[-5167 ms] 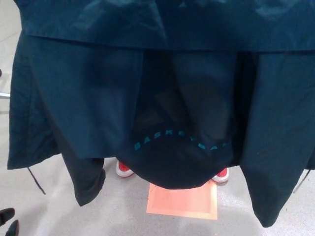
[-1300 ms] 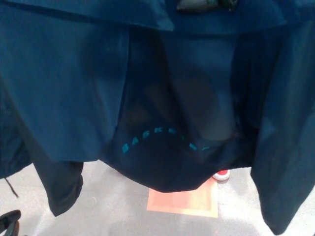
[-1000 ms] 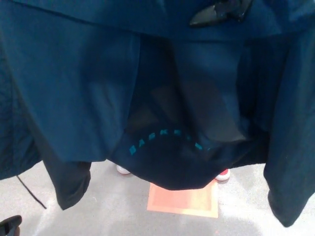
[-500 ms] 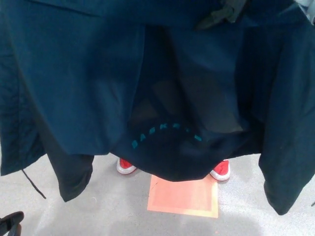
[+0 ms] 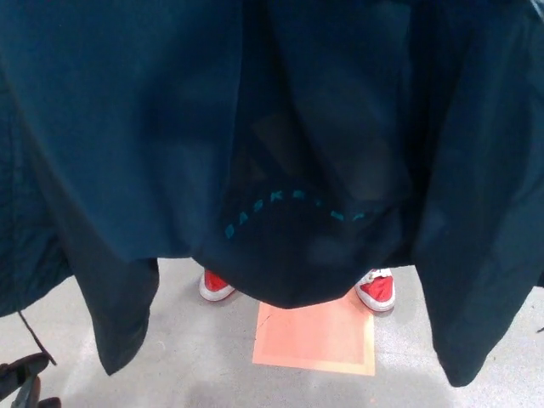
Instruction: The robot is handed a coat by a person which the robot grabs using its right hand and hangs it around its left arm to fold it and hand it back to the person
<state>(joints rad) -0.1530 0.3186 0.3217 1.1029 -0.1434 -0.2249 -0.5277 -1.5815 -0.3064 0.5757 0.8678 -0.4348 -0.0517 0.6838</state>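
Observation:
A dark navy coat [image 5: 280,127] hangs spread across almost the whole head view, its lining facing me, with teal lettering [image 5: 293,208] curving low on the middle panel. Its two sleeves or side panels droop at the lower left [image 5: 123,314] and lower right [image 5: 476,306]. A black part of my left hand [image 5: 21,381] shows at the bottom left corner, below the coat and apart from it. My right hand does not show; what holds the coat up lies above the picture's top edge.
A person's red shoes [image 5: 216,285] [image 5: 376,291] stand on the grey floor [image 5: 195,357] just behind the coat's hem. An orange square [image 5: 314,337] is marked on the floor in front of them. A thin drawstring [image 5: 36,340] dangles at the left.
The coat has risen and come closer, now covering the whole top of the picture. The black hand seen at the top edge a moment ago has gone out of view.

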